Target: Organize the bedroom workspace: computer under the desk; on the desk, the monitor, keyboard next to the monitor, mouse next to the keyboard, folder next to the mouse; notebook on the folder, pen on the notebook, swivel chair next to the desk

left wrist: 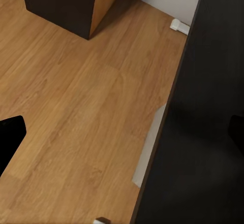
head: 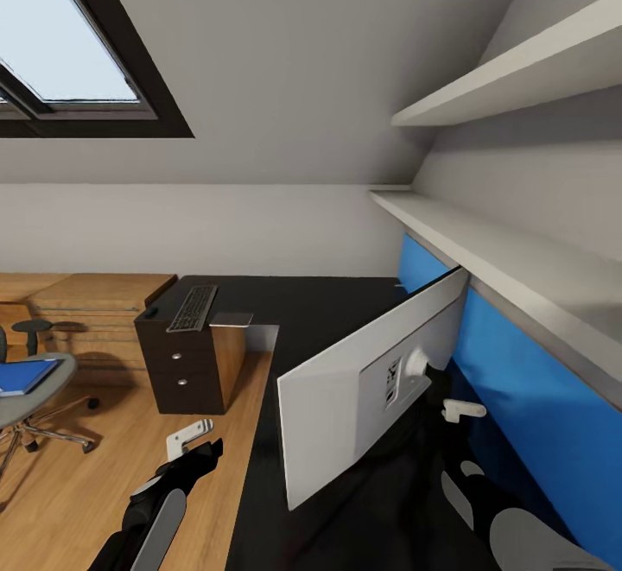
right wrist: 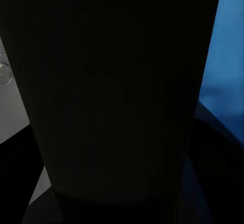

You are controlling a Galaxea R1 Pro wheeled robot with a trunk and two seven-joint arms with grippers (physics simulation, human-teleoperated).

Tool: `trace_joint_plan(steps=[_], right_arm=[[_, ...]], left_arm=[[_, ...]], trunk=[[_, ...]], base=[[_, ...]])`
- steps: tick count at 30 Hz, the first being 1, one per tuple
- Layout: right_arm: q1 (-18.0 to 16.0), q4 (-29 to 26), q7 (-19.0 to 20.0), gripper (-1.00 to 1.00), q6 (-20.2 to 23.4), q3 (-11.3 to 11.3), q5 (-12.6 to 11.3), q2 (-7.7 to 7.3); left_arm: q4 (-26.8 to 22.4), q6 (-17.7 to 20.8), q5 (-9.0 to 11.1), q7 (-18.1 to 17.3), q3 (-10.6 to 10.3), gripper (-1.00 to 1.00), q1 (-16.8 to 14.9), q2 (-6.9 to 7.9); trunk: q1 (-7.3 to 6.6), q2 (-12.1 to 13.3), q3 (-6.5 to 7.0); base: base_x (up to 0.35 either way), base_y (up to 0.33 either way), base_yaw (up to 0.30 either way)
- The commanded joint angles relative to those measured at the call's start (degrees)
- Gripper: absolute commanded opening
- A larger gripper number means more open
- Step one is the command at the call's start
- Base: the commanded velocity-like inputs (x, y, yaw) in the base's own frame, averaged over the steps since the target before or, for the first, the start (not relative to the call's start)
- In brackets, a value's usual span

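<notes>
- The monitor [head: 363, 385] is seen on the desk [head: 328, 303], its silver-white back turned to the head camera, tilted, close to the blue back panel [head: 536, 398].
- The keyboard [head: 193, 307] is laid at the far end of the desk, above the drawer unit [head: 181, 364].
- The swivel chair [head: 30, 390] is placed well apart on the wood floor [head: 78, 502], a blue folder [head: 26, 375] on its seat.
- The left gripper [head: 192, 438] is held over the floor beside the desk edge (its opening cannot be judged).
- The right gripper [head: 462, 410] is seen behind the monitor; its grip cannot be told.
</notes>
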Motion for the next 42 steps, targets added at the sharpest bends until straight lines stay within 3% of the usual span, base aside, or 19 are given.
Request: trace_joint_plan(steps=[1,13,23,42], right_arm=[[0.0,0.1,0.0,-1.00,-0.3,1.0,-1.0,-0.04],[0.0,0.1,0.1,-1.00,-0.3,1.0,-1.0,-0.04],[0.0,0.0,0.2,-1.00,-0.3,1.0,-1.0,-0.04],[0.0,0.1,0.2,-1.00,-0.3,1.0,-1.0,0.00]], left_arm=[[-0.1,0.1,0.6,0.6,-0.1,1.00,0.0,0.05],[-0.1,0.1,0.6,0.5,-0.1,1.00,0.0,0.05],[-0.1,0.1,0.6,0.5,-0.1,1.00,0.0,0.03],[-0.1,0.1,0.6,0.5,-0.1,1.00,0.0,-0.03]], trunk=[[0.02,-0.1,-0.10],[0.02,-0.1,-0.10],[0.02,-0.1,-0.10],[0.02,-0.1,-0.10]], base=[[0.000,0.000,0.000],[0.009,0.000,0.000],[0.207,0.000,0.000],[0.009,0.000,0.000]])
